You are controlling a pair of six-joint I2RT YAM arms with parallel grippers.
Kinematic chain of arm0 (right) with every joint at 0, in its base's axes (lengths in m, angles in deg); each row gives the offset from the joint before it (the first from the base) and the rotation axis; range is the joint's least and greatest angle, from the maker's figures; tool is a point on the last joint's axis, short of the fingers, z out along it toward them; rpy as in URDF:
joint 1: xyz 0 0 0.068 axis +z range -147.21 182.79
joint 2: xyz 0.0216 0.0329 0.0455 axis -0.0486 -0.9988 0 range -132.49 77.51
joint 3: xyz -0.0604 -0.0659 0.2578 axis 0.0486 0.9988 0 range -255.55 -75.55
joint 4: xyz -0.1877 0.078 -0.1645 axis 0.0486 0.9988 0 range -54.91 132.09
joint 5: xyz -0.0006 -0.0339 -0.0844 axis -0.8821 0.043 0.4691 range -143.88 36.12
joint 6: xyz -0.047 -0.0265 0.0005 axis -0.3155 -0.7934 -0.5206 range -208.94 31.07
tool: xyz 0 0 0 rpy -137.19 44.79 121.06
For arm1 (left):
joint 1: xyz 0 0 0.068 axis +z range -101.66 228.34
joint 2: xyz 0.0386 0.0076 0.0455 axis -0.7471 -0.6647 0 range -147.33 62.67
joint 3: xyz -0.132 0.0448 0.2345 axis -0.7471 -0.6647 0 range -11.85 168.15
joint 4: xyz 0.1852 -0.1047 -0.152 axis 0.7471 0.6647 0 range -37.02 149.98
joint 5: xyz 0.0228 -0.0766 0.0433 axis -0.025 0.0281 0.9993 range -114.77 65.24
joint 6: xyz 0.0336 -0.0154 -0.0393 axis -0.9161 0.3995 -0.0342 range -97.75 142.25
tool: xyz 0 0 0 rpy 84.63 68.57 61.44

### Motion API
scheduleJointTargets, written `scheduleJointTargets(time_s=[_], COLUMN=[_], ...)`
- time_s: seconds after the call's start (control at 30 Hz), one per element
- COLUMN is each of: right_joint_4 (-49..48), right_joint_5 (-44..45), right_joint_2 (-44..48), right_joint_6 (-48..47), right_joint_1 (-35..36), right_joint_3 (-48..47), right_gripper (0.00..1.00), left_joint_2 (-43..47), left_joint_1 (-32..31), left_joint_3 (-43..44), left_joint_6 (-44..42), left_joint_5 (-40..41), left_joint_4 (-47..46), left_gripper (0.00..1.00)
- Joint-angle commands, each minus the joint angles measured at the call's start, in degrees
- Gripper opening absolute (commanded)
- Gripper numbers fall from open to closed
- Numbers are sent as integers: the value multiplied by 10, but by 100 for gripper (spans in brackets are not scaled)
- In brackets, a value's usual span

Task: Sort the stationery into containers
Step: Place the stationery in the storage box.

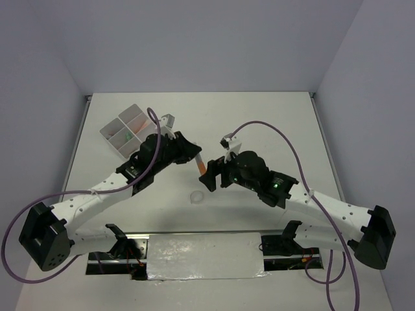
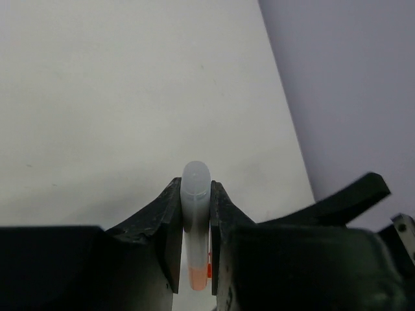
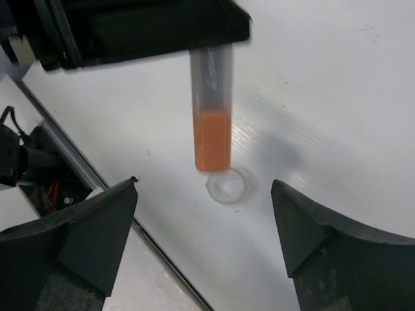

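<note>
One orange marker (image 3: 212, 133) is gripped by the left hand (image 2: 195, 189), whose jaws are clenched on its clear part. The coloured end hangs free over the bench (image 1: 259, 116), near a clear tape ring (image 3: 227, 186) lying there and well apart from the containers (image 1: 104, 134) at the far left. The right hand (image 3: 204, 183) is released, with its jaws spread wide on either side of the marker's lower end and nothing touched.

The step in hand is judged to be the carrying of the marker to a tray. It would be done well if the right hand were drawn clear first, so that the marker is not knocked askew. Since only one part is pinched, the marker may pivot, so the swing should be kept slow and the grip firm. The marker should be lowered well inside one compartment and let go only when low, lest it bounce out. Which compartment suits it cannot be told.
</note>
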Motion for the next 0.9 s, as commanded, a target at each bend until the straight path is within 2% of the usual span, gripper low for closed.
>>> scheduleJointTargets(time_s=[0.0, 0.03, 0.07, 0.17, 0.2, 0.33, 0.4, 0.43, 0.53, 0.67, 0.87], right_joint_4=[-2, 8, 21, 30, 31, 45, 52, 55, 51, 48, 48], right_joint_5=[65, 79, 89, 102, 101, 95, 94, 93, 81, 70, 60], right_joint_2=[50, 61, 73, 119, 136, 160, 170, 173, 185, 182, 169], right_joint_6=[-2, -2, -3, -9, -12, -16, -20, -21, -24, -33, -48], right_joint_1=[2, -2, -4, -10, -11, -11, -11, -11, -13, -14, -15], right_joint_3=[14, 17, 24, 42, 46, 57, 59, 64, 73, 74, 70], right_gripper=[92, 96, 97, 99, 99, 99, 99, 99, 99, 99, 99], left_joint_2=[21, 25, 30, 34, 23, -46, -87, -101, -153, -205, -275], left_joint_1=[2, 3, 6, 36, 48, 142, 163, 167, 186, 208, 213], left_joint_3=[56, 59, 57, 28, 22, 17, 28, 29, 50, 80, 86], left_joint_6=[-100, -141, -166, -246, -261, -311, -336, -368, -422, -438, -483], left_joint_5=[135, 180, 272, 402, 418, 447, 442, 454, 496, 471, 514], left_joint_4=[46, 55, 56, -23, -81, -214, -257, -315, -396, -426, -492], left_gripper=[0, 0, 0, 0, 0, 0, 0, 0, 0, 0, 2])
